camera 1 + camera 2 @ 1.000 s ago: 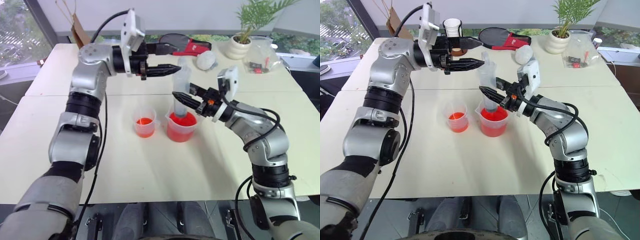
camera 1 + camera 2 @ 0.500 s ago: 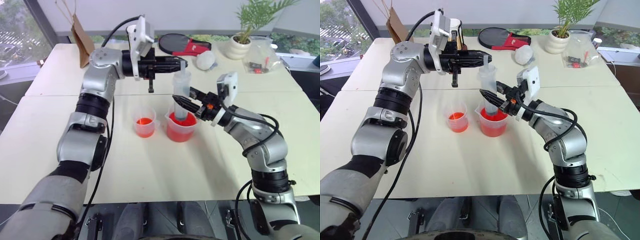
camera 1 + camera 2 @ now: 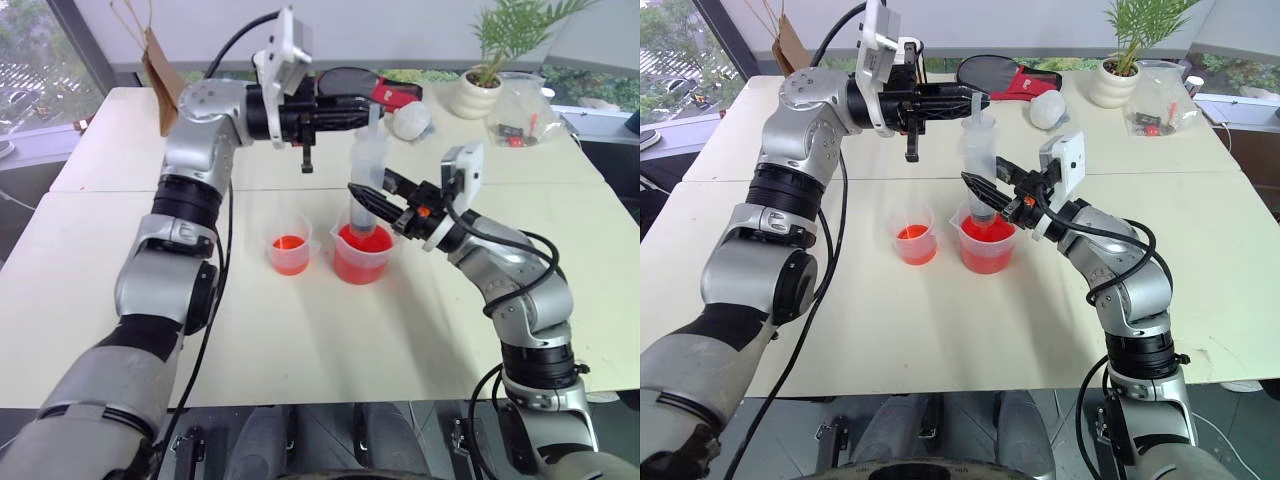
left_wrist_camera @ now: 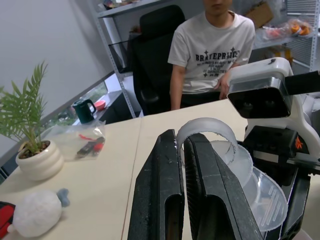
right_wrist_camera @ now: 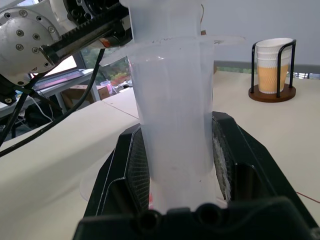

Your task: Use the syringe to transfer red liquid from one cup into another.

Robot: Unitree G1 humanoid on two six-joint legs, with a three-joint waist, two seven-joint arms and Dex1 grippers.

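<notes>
Right wrist view has the right claw (image 5: 175,175) clamped on the syringe (image 5: 172,100) barrel, a pad on each side, barrel upright between them. From the head views the right claw (image 3: 365,196) grips the barrel low down, just above the big beaker (image 3: 361,254), w/ the syringe (image 3: 368,175) standing near vertical and its lower end down inside the beaker's mouth — tip itself can't be made out through the red. Left claw (image 3: 368,107) reaches in level from the robot's left at the top of the syringe; fingers (image 4: 165,190) pinched narrow, and in the left wrist view the translucent plunger disc (image 4: 207,135) shows right at their tips, a thin part of it caught between them. So: right claw holds the barrel, left claw is closed on the plunger top.

Beaker sits near the middle of the tabletop (image 3: 300,340), about half full of red liquid (image 3: 362,262). Smaller clear cup (image 3: 289,247) stands just beside it on the robot's left, not touching, w/ a shallower layer of red liquid in the bottom.

Further back on the tabletop: a black paddle w/ red handle (image 3: 375,88), a white fuzzy ball (image 3: 411,120), a potted palm (image 3: 480,85) in a white pot, a clear plastic bag (image 3: 520,115) w/ small items. Stack of paper cups (image 5: 273,65) in a black wire holder also at the far side. Left wrist view — a person in a white printed T-shirt (image 4: 212,50) sits beyond the far edge in a black chair.
</notes>
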